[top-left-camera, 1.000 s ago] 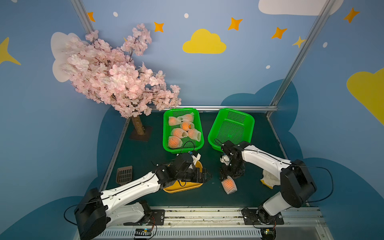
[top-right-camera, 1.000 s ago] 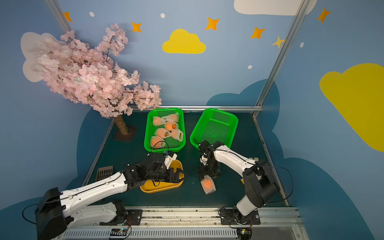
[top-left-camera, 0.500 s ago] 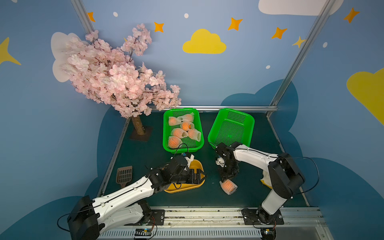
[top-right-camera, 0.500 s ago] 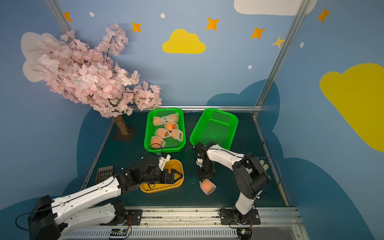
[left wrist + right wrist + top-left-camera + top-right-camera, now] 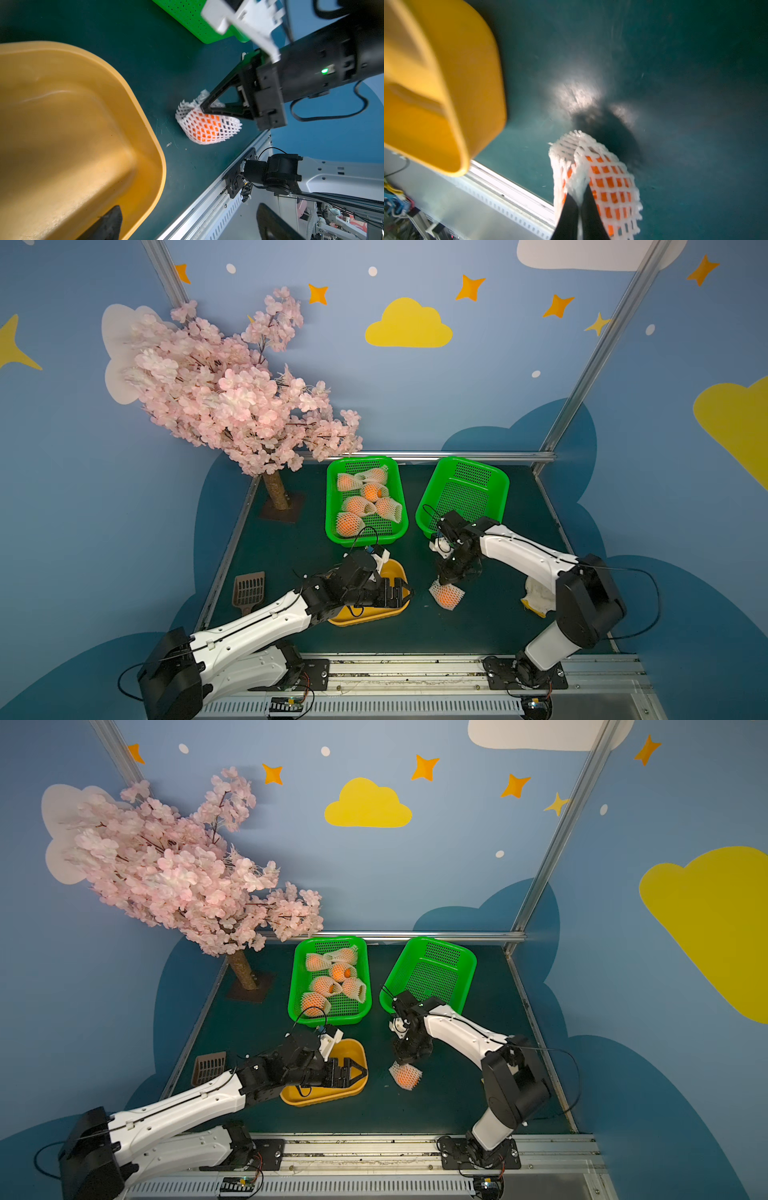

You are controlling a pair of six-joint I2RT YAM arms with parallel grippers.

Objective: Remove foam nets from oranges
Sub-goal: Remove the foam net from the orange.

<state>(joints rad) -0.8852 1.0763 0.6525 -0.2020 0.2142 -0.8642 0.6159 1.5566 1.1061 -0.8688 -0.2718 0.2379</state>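
One orange (image 5: pixel 448 600) in its white foam net (image 5: pixel 225 130) lies on the dark green mat, just right of the yellow tray (image 5: pixel 397 569). My right gripper (image 5: pixel 579 195) points down at it and is shut, pinching a bunched fold of the net at its top end (image 5: pixel 202 105). The netted orange shows in both top views (image 5: pixel 407 1077). My left gripper (image 5: pixel 405 593) hovers open over the tray's right end with nothing between its fingers (image 5: pixel 112 216). Several more netted oranges (image 5: pixel 358 506) lie in the left green basket (image 5: pixel 332 510).
An empty green basket (image 5: pixel 500 489) stands tilted behind my right arm. A pink blossom tree (image 5: pixel 232 393) fills the back left, and a brown scoop (image 5: pixel 248 590) lies at the left. A white and yellow lump (image 5: pixel 536 598) sits at the right edge. The metal rail (image 5: pixel 415 664) runs along the front.
My right gripper has closed on the net of the orange on the mat. The left gripper has stayed open over the tray, shifting only slightly.
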